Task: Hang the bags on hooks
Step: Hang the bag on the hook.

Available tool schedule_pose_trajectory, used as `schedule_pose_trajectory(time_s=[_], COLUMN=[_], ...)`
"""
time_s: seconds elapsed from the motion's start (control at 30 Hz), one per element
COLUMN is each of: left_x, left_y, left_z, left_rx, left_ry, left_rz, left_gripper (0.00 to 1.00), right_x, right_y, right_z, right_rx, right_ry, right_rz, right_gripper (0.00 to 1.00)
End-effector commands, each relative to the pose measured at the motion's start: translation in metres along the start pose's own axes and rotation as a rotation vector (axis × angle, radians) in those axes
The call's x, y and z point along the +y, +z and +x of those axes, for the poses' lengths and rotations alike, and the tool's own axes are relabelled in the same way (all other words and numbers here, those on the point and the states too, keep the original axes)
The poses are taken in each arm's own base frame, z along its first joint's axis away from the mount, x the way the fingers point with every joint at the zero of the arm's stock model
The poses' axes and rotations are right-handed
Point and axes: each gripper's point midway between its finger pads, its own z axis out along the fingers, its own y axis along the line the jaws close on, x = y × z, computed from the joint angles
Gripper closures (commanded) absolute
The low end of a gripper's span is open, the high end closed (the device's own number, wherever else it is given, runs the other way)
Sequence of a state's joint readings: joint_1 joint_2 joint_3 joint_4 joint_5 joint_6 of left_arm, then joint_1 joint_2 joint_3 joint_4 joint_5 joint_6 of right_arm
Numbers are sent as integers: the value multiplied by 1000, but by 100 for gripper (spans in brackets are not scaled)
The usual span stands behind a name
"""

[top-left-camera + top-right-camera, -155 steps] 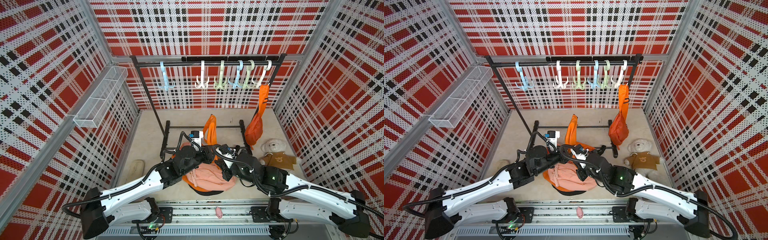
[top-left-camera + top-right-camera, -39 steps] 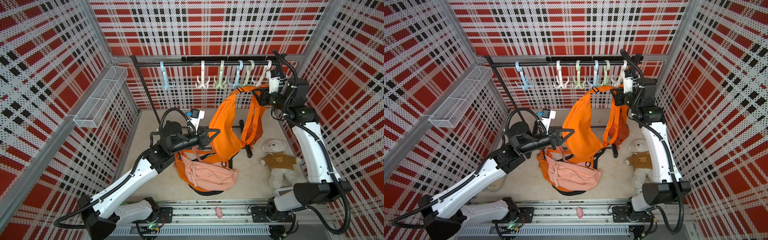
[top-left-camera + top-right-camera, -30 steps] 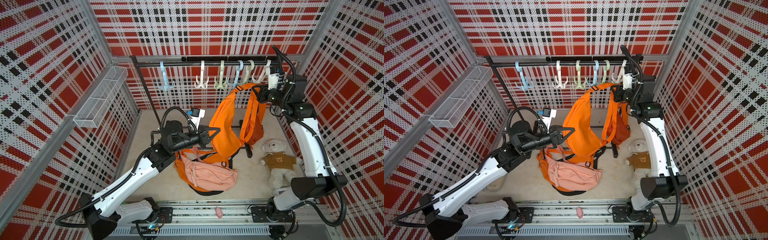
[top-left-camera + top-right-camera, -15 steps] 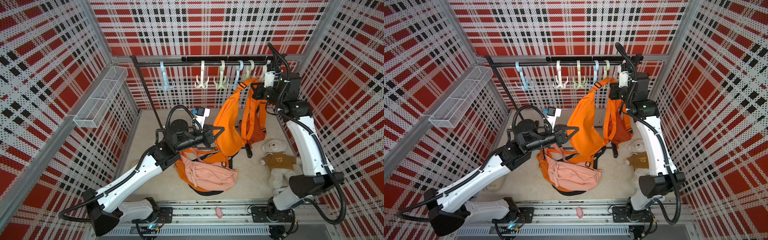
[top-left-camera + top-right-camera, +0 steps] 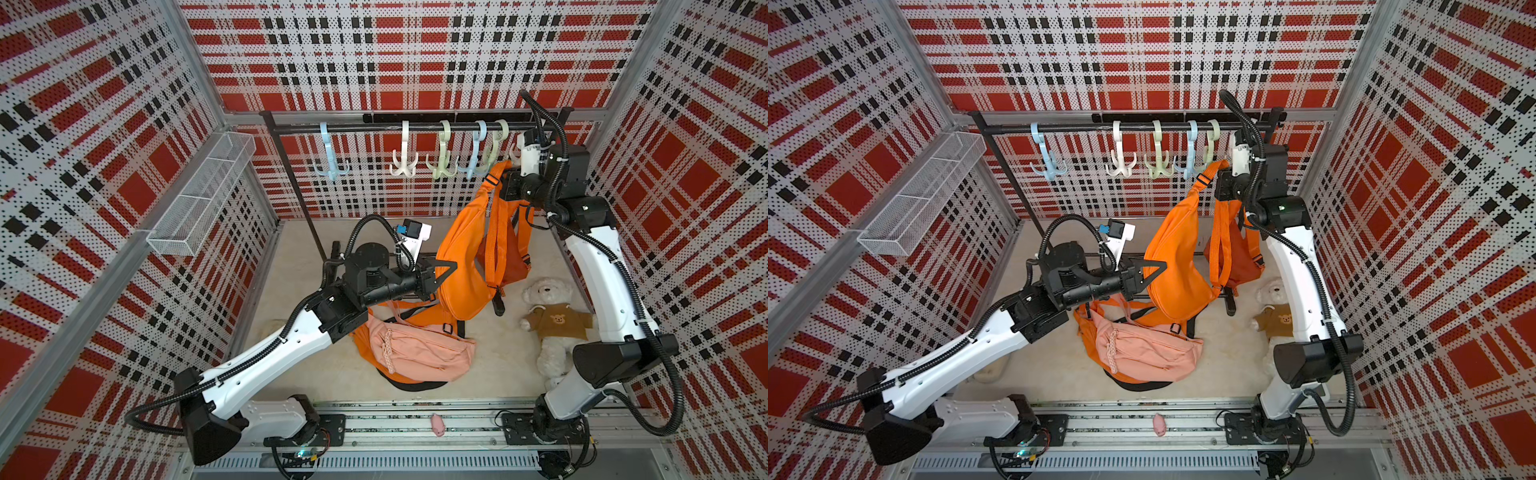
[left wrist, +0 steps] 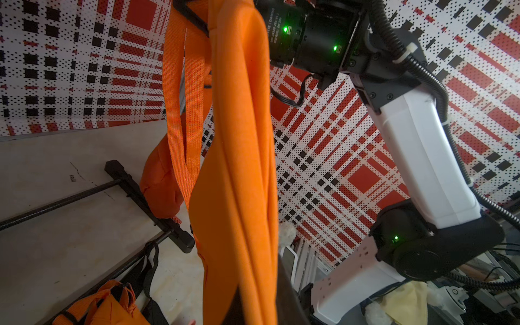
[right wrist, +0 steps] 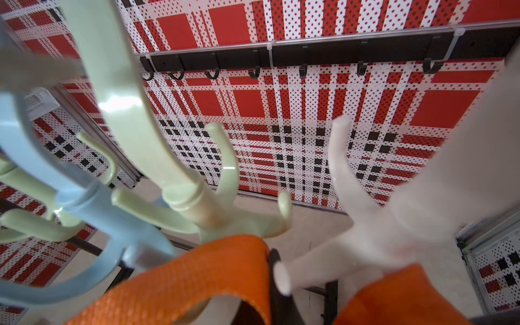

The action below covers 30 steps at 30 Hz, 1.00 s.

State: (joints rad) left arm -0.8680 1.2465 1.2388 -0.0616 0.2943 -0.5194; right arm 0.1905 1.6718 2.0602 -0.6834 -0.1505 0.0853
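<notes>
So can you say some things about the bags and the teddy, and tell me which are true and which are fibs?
1. The orange bag is held up in the air. True.
2. The teddy hangs from a hook. False: it sits on the floor.
3. A pink bag lies on the floor. True.
4. The left end effector is wide open. False: it is shut on the orange bag.
5. The right end effector holds the orange bag's strap up by the hooks. True.
</notes>
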Motion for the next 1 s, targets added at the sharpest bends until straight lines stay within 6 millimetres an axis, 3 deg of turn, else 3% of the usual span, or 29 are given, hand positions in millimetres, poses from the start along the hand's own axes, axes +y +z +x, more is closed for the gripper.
schedule_pose_trajectory(time_s=[0.0, 0.17, 0.47, 0.7, 0.8, 0.97], left_x=[2, 9, 14, 19, 24, 32], left_y=[0, 7, 23, 26, 26, 25], left_z=[-10, -8, 17, 26, 31, 34], left_rx=[-28, -12, 39, 51, 58, 54], left_ry=[-16, -41, -69, -84, -99, -125], left_rz=[-6, -9, -11, -25, -35, -43], left_gripper=[100, 100, 100, 100, 100, 100], right_x=[0, 0, -2, -3, -4, -4], right_y=[-1, 2, -6, -20, -22, -30], right_z=[-9, -7, -4, 5, 10, 13], right_rx=[-24, -17, -10, 4, 24, 15], right_ry=[-31, -42, -71, -108, -121, -130], right_rz=[16, 25, 46, 59, 63, 68], right_gripper=[100, 100, 99, 86, 72, 59])
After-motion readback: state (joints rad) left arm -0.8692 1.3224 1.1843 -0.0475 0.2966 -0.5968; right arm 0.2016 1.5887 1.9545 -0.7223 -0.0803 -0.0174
